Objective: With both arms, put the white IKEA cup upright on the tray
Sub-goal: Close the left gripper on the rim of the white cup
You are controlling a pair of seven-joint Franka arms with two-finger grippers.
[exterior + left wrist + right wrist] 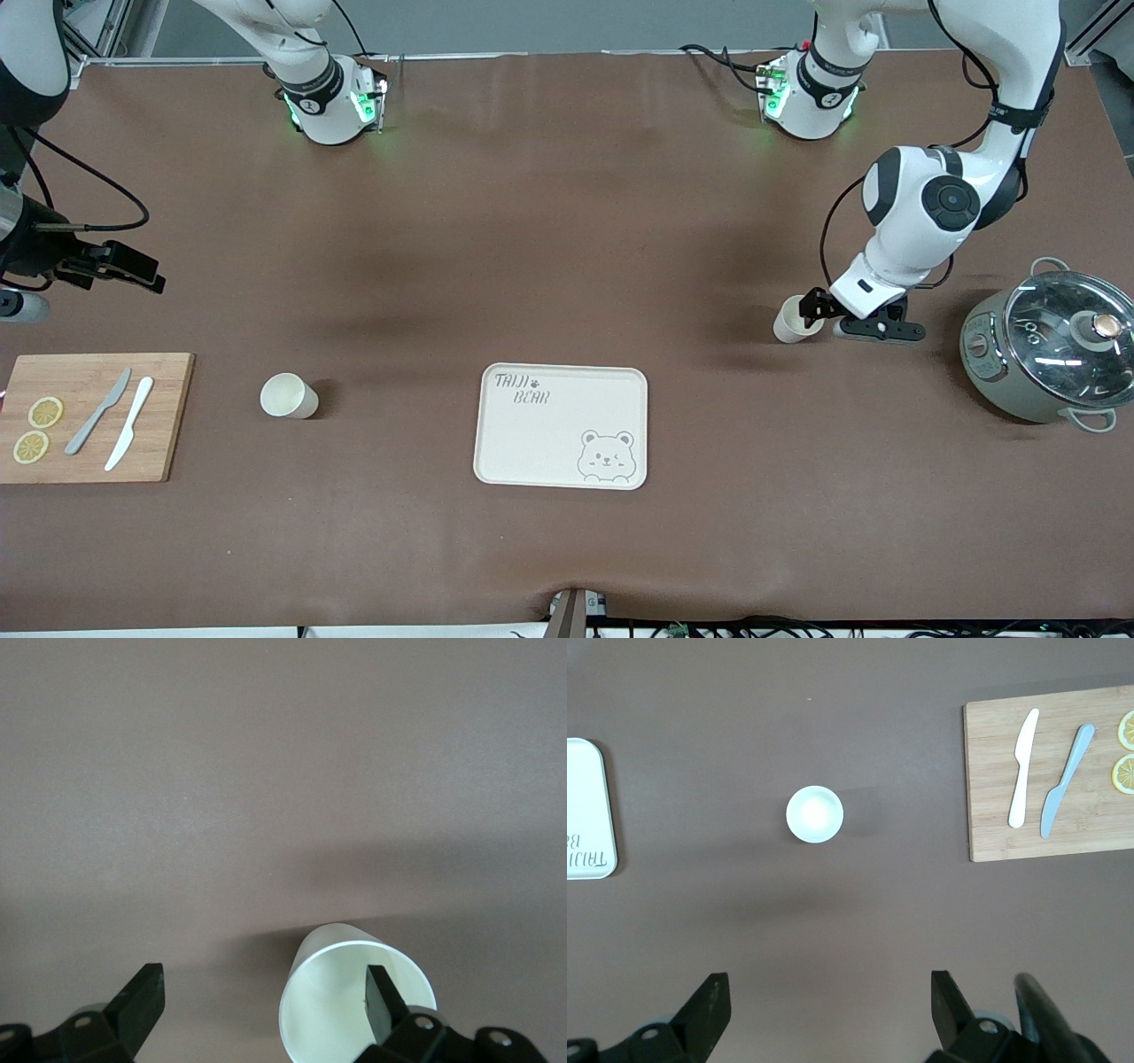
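A cream tray (549,443) with a bear face and "TAIJI BEAR" lettering lies mid-table, near the front camera; its edge shows in the right wrist view (586,806). One white cup (288,395) stands upright between the tray and the cutting board, and shows in the right wrist view (814,813). A second white cup (795,319) sits toward the left arm's end. My left gripper (819,310) is open at this cup (354,1010), with one finger (379,997) above its mouth. My right gripper (146,275) (828,981) is open and empty, high over the table near the cutting board.
A wooden cutting board (168,425) at the right arm's end carries a grey knife (99,412), a white knife (129,423) and two lemon slices (45,412). A grey pot with a glass lid (1045,354) stands at the left arm's end, beside the left gripper.
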